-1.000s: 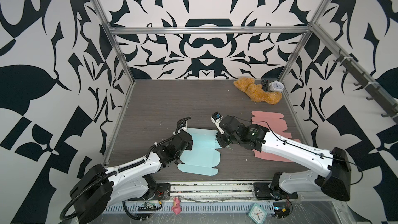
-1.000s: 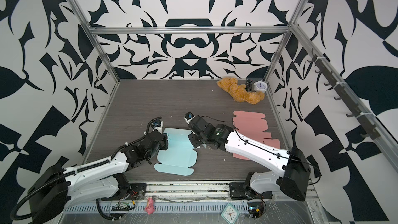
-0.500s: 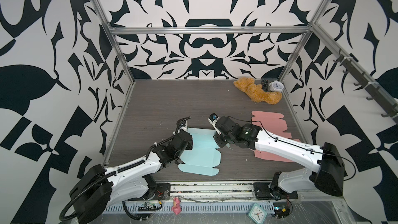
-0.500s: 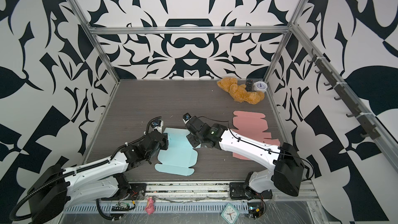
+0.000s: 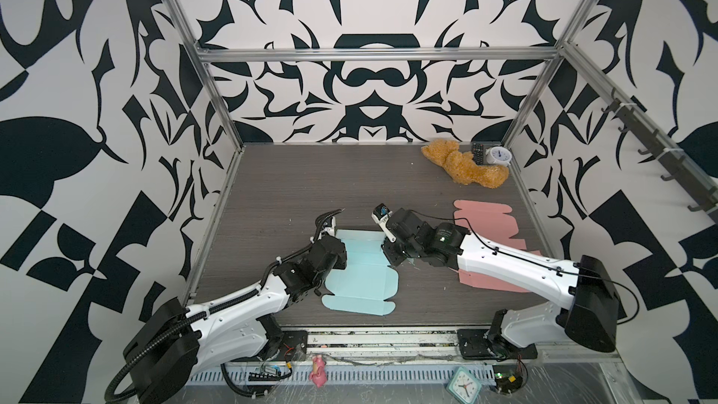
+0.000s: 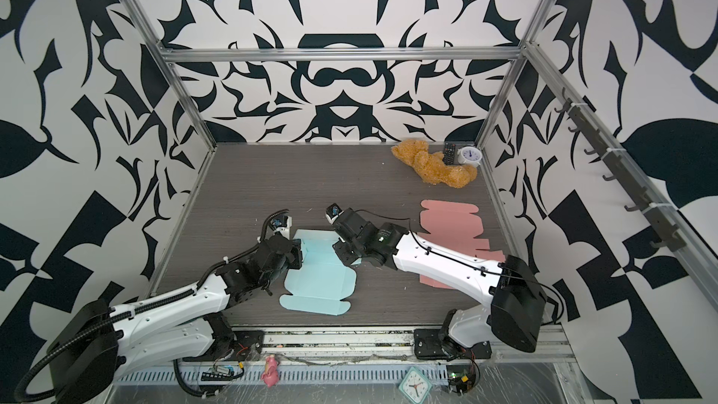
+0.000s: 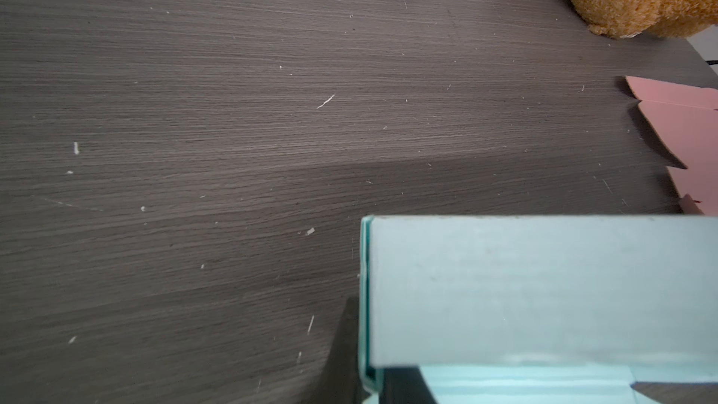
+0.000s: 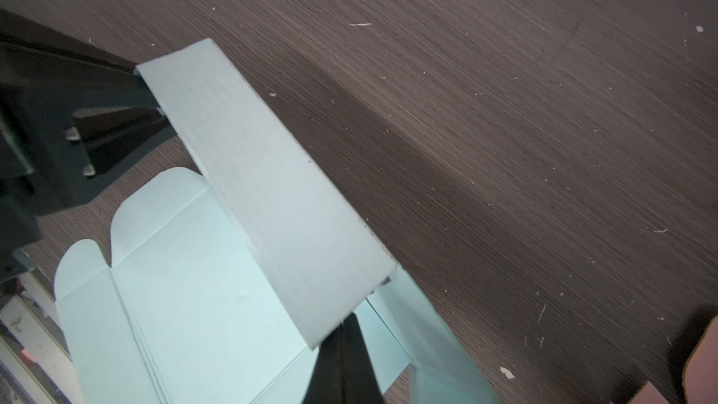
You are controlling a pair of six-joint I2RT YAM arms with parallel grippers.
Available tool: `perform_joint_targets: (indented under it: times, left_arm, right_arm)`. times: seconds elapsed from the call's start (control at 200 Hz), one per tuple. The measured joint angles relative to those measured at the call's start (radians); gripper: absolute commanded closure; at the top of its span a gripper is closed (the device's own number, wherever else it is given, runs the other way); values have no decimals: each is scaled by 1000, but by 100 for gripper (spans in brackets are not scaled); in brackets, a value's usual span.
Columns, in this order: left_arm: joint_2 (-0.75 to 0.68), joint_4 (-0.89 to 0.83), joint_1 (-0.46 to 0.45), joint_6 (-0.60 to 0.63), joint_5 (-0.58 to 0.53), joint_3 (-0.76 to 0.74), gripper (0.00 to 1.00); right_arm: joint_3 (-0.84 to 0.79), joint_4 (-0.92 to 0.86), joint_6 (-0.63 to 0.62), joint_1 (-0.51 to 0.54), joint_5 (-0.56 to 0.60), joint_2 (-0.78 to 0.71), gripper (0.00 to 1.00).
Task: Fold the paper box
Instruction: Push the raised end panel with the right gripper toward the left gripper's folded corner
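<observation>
Left claw (image 5: 342,256) pinching blue paper box (image 5: 361,285), right claw (image 8: 344,330) clenched beside raised flap (image 8: 264,188)

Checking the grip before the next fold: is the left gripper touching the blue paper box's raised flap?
Touching. In the right wrist view, one end of the raised flap on the blue paper box sits pinched between the fingers of the left gripper.

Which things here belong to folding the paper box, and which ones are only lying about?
In the job: blue paper box, left gripper, right gripper.
Lying about: pink box blank, teddy bear, remote control, white alarm clock.
</observation>
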Motion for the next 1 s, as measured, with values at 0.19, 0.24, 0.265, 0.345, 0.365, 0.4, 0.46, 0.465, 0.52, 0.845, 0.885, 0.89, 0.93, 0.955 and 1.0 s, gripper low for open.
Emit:
perform_joint_targets:
  times: [0.19,0.24,0.265,0.345,0.365,0.4,0.46,0.465,0.52,0.845,0.885,0.89,0.93,0.955,1.0]
  left_arm:
    - [-11,-11,34,-13,38,0,100]
    - [-11,-16,43,-16,49,0,100]
    - [-11,-19,48,-17,54,0,100]
    - [-11,-25,69,-24,74,0,100]
    - [-11,-26,76,-26,80,0,100]
    - [-13,-28,88,-29,92,0,100]
    - [-18,-29,110,-34,113,0,100]
    - [-19,-29,113,-34,115,0,100]
    - [-29,-29,130,-40,132,0,100]
    - [-87,-29,208,-69,224,-1,100]
    - [-94,-28,220,-74,236,-3,100]
    - [-95,-28,222,-74,237,-3,100]
    - [-103,-27,235,-80,251,-8,100]
    - [-106,-27,240,-82,256,-11,100]
    - [-112,-27,250,-87,270,-16,100]
  right_arm:
    - [-33,42,-4,4,-5,-72,100]
    - [-59,66,-6,4,-9,-109,100]
    - [-76,80,-7,4,-11,-130,100]
    - [-133,117,-10,4,-16,-200,100]
    - [-150,129,-11,4,-19,-220,100]
    - [-174,142,-11,4,-19,-248,100]
    - [-209,161,-14,4,-20,-289,100]
    - [-214,164,-14,4,-19,-293,100]
    - [-241,181,-14,4,-19,-320,100]
    - [-376,283,-6,4,-26,-362,100]
    - [-387,293,-4,4,-26,-370,100]
    - [-388,293,-4,4,-26,-371,100]
    - [-393,299,0,4,-24,-378,100]
    - [-394,302,2,4,-22,-380,100]
    - [-395,311,8,4,-18,-385,100]
